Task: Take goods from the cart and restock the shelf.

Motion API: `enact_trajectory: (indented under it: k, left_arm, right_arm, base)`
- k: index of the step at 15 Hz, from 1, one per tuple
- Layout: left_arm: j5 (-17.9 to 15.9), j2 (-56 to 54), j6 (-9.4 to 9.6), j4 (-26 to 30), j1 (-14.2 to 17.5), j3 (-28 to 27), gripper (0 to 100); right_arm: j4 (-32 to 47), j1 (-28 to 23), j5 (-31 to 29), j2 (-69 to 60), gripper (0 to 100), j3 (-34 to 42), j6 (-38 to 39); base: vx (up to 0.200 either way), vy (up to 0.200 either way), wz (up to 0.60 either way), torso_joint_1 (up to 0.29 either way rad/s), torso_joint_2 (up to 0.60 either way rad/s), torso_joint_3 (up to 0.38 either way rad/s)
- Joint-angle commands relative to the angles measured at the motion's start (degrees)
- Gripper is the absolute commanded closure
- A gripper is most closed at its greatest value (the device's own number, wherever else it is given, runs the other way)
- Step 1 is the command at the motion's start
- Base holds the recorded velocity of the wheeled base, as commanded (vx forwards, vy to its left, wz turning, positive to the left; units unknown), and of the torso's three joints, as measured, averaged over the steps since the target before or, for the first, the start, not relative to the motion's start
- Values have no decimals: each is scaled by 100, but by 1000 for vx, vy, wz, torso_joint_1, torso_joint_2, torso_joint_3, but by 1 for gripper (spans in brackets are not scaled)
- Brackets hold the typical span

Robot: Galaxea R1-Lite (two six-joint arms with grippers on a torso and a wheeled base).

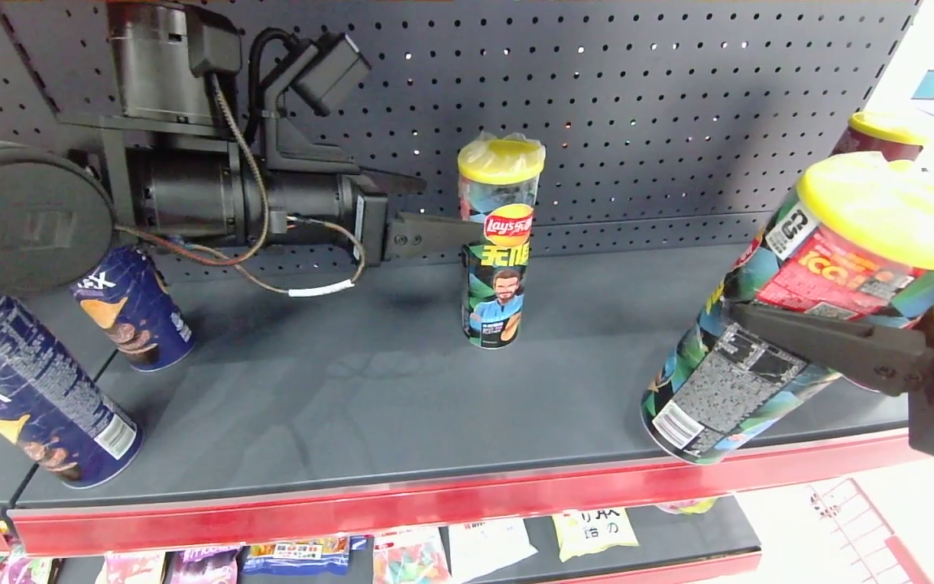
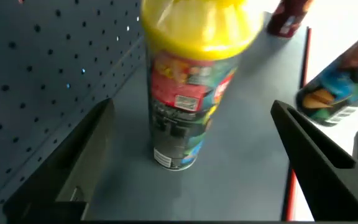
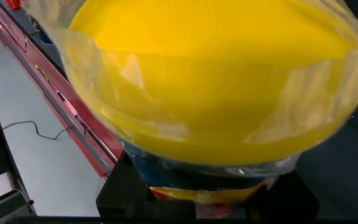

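A chip can (image 1: 499, 243) (image 2: 188, 87) with a yellow lid stands upright mid-shelf near the pegboard. My left gripper (image 1: 451, 207) (image 2: 191, 106) is open, its fingers (image 2: 92, 143) spread wide just to the left of this can without touching it. Over the shelf's front right corner, my right gripper (image 1: 767, 324) is shut on a second yellow-lidded chip can (image 1: 807, 284) (image 2: 340, 87), which is tilted with its base just above the shelf edge. Its lid (image 3: 204, 74) looms large in the right wrist view.
The grey shelf (image 1: 337, 405) has a red front lip (image 1: 434, 503) and a pegboard back (image 1: 661, 97). Two blue chip cans (image 1: 134, 308) (image 1: 29, 389) stand at the left. A red can (image 1: 880, 134) (image 2: 288, 18) sits at the front right. Snack packets (image 1: 410, 556) lie on the shelf below.
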Motion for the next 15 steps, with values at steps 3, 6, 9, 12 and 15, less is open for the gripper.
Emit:
enact_trajectory:
  k: [3,6,9,12,15]
  left_arm:
    - [34,397,-3,-3,-16,-183,0]
    - [87,687,-3,-3,-51,-596,0]
    - [87,916,-3,5,-218,-903,0]
    - [87,1004,-3,5,-341,-921,0]
    - [87,1153,-3,5,-350,-1044,0]
  right_arm:
    - [-6,-103,1,17,100,-37,-3]
    - [-6,-103,9,52,100,-28,-3]
    - [-6,-112,9,78,100,-37,-3]
    - [-6,-147,9,87,100,-37,-3]
    - [-6,-156,9,87,100,-37,-3]
  base:
    - [0,0,0,0,0,0]
    - [0,0,0,0,0,0]
    - [0,0,0,0,0,0]
    - [0,0,0,0,0,0]
    - [0,0,0,0,0,0]
